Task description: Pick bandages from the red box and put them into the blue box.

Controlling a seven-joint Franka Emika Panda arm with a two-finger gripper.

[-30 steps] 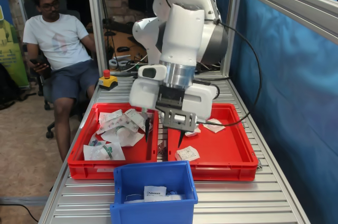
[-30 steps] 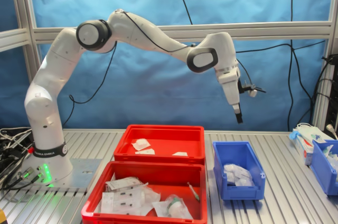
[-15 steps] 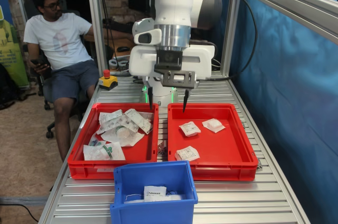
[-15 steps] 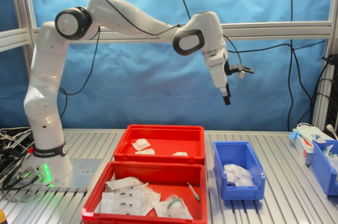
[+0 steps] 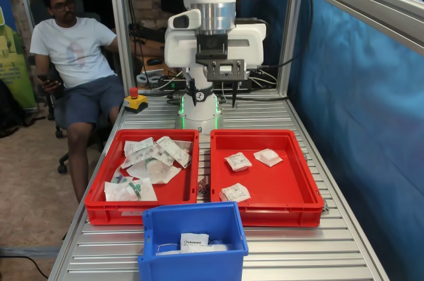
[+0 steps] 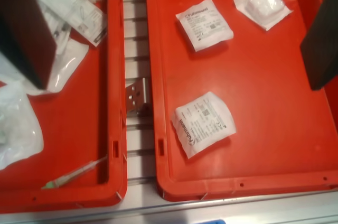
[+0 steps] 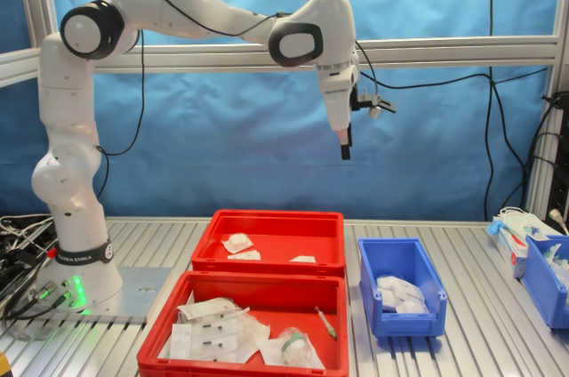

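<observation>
The red box [image 5: 275, 212] [image 7: 284, 233] [image 6: 243, 184] holds three bandages, small white square packets [image 5: 237, 162] [image 6: 203, 123] [image 7: 236, 242]. The blue box [image 5: 192, 264] [image 7: 404, 322] stands in front of the trays in the first exterior view, with white packets [image 5: 194, 241] inside. My gripper [image 5: 212, 99] [image 7: 345, 150] [image 6: 171, 39] hangs high above the red box, pointing down. It is open and holds nothing. In the wrist view its dark fingers [image 6: 21, 28] frame the picture, and all three packets lie in plain sight between them.
A twin red tray [image 5: 132, 209] [image 7: 240, 310] [image 6: 63, 195] holds crumpled clear wrappers and a green-tipped syringe [image 6: 74, 174]. A metal bracket [image 6: 137, 96] sits between the trays. A seated person [image 5: 73, 56] and a red stop button [image 5: 134, 93] are behind. Another blue bin [image 7: 547, 279] stands at the second exterior view's right.
The arm has risen and swung back from lower down near the blue box to high over the red box. The gripper stayed open and empty. The packets have not moved.
</observation>
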